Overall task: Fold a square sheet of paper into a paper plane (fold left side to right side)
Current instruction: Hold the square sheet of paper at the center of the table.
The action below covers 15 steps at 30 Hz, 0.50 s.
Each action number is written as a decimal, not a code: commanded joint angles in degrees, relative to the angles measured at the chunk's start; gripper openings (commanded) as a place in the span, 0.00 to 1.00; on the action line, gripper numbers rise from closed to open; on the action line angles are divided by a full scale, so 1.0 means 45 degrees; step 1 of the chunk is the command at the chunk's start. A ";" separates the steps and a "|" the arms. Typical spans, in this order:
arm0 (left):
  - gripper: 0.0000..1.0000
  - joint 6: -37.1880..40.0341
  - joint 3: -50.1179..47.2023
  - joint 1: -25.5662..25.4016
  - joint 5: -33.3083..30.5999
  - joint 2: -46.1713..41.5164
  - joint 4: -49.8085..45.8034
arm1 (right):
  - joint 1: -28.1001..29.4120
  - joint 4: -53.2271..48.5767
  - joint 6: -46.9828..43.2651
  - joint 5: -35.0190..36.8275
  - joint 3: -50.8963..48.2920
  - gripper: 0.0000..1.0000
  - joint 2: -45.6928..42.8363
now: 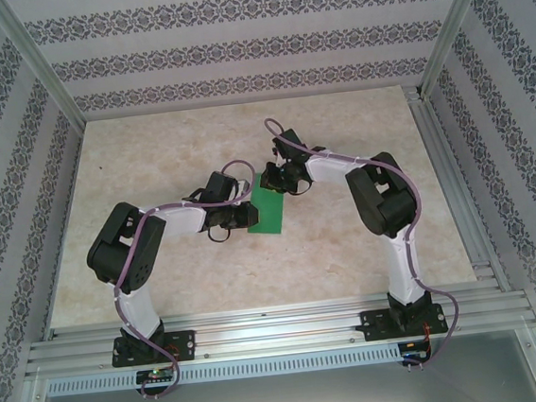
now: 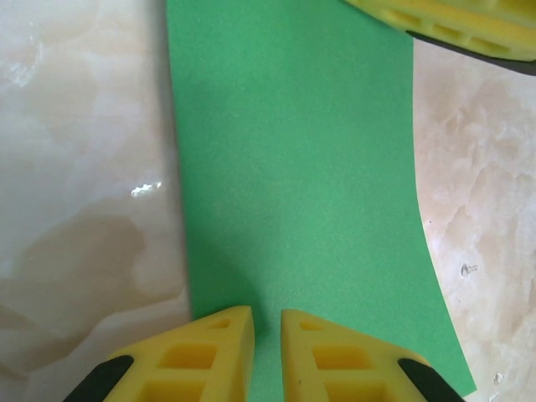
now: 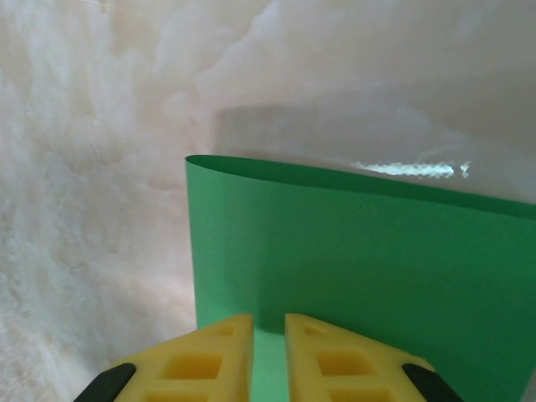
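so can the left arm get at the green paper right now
Likely yes: the left gripper sits right over the near edge of the green paper, with nothing in between.

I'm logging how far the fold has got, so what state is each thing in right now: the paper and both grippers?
green paper: on the table, one part curled up off it, not creased flat.
left gripper: at the paper's edge, fingers almost together, grip unclear.
right gripper: at the raised part, fingers almost together, grip unclear.
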 commanded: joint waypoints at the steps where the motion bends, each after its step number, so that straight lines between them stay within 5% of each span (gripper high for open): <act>1: 0.20 0.0075 -0.0589 -0.0273 0.0364 0.0180 -0.2152 | -0.0004 -0.0719 -0.0422 0.0503 0.0290 0.16 0.0628; 15: 0.22 0.0488 0.0829 0.0186 0.1493 -0.0982 -0.2344 | 0.0084 -0.1994 -0.1161 0.1024 0.0622 0.15 0.1084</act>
